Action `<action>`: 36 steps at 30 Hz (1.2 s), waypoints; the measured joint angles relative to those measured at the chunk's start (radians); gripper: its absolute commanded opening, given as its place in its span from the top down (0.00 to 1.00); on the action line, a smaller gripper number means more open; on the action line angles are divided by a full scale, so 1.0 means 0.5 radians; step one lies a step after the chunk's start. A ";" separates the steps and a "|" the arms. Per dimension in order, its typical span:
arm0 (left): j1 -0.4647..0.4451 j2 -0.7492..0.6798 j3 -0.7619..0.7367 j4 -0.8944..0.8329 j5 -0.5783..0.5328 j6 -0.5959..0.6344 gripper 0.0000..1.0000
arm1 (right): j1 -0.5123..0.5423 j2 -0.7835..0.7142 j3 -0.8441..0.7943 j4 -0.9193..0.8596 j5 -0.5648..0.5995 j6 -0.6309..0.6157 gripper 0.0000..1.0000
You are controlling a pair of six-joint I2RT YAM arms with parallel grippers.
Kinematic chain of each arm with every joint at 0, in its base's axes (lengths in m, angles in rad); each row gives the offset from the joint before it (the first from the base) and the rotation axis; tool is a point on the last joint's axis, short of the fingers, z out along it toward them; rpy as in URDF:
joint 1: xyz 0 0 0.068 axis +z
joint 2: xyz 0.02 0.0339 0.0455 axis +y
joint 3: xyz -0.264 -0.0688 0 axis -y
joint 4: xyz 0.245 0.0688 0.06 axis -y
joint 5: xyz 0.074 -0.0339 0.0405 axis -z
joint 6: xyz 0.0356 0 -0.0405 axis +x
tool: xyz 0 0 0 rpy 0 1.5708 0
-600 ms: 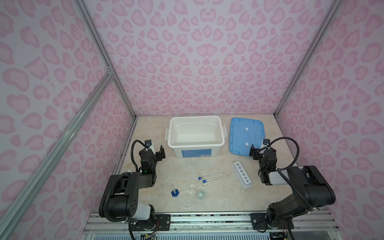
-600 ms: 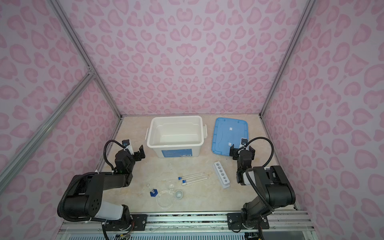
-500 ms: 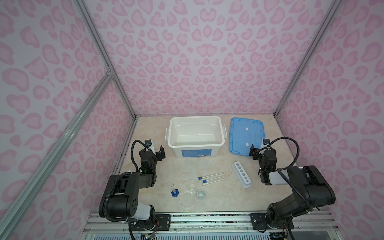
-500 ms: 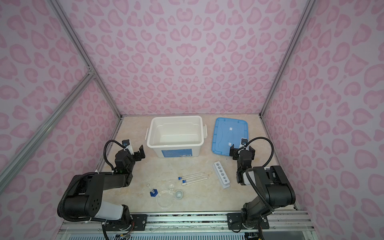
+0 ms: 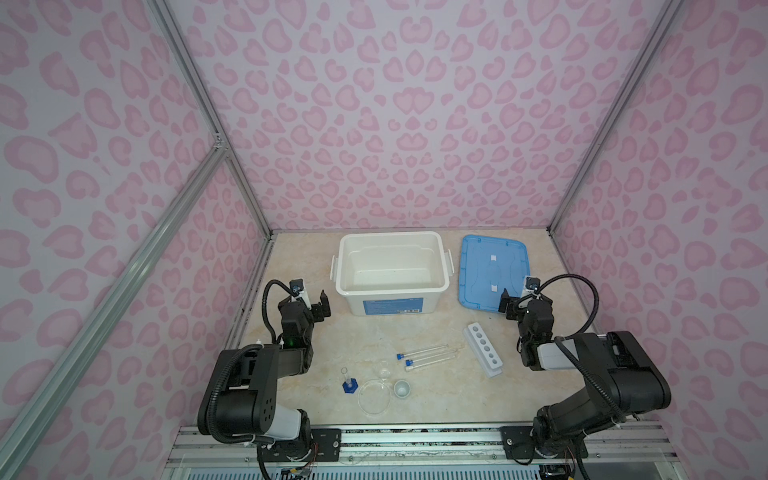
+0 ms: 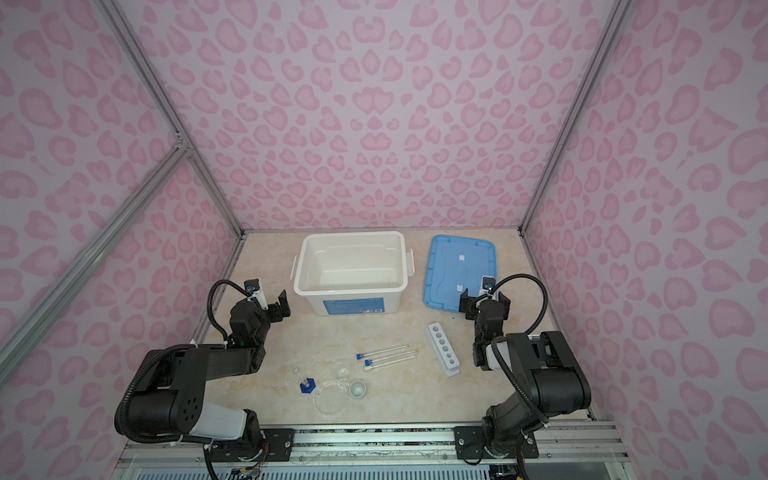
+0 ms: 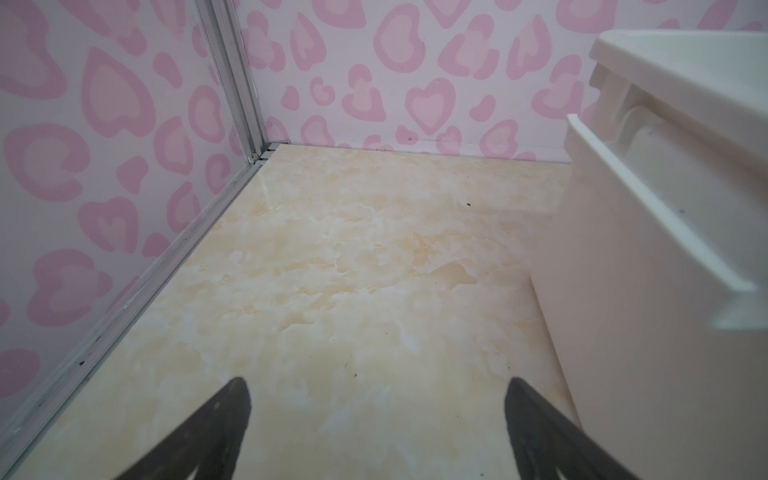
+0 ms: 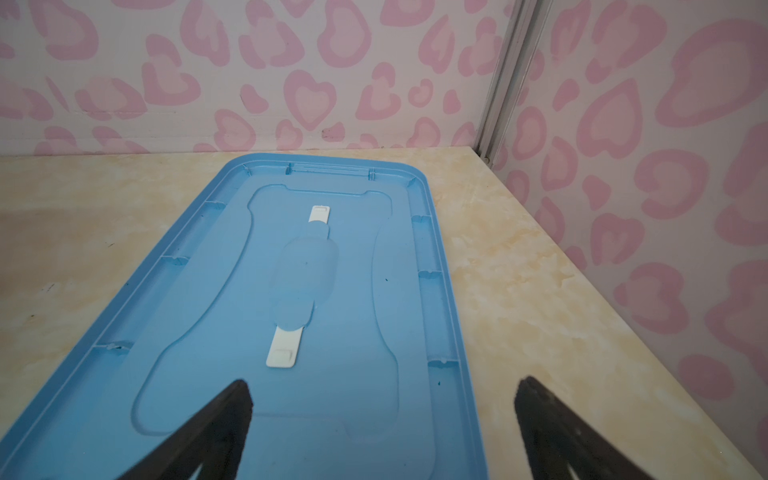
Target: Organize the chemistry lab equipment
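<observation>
so, your left claw (image 5: 312, 302) and right claw (image 5: 521, 301) hang wide and empty flanking the bin (image 5: 390, 239), likely poised to reach, while tubes (image 5: 424, 355), rack (image 5: 482, 350), dish (image 5: 374, 397), cup (image 5: 402, 388) and cylinder (image 5: 348, 382) lie loose near you.

We see a small enclosed robot test booth. Pink heart-print wall panels (image 5: 395, 124) close it on 3 sides, framed by aluminium posts (image 5: 195, 75) rising at the left and right of the frame. At lower centre a beige marble-look counter (image 5: 374, 332) holds loose test tubes (image 5: 424, 350) and a white rack (image 5: 483, 349), and 2 black arms (image 5: 249, 386) are bolted to a metal rail (image 5: 415, 436) along the bottom edge.
</observation>
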 measured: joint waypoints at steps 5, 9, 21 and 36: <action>0.000 0.000 0.000 0.000 0.001 0.000 0.03 | -0.025 0.000 0.005 -0.002 -0.036 0.002 0.01; 0.001 0.000 0.000 0.000 0.001 0.000 0.03 | -0.076 0.000 0.005 0.000 -0.095 0.014 0.01; 0.008 0.000 0.000 -0.001 0.002 -0.001 0.08 | -0.074 0.000 0.005 -0.001 -0.141 0.037 0.14; -0.246 -0.758 0.415 -0.753 -0.345 0.003 0.26 | 0.114 -0.816 0.466 -1.038 -0.165 0.041 0.24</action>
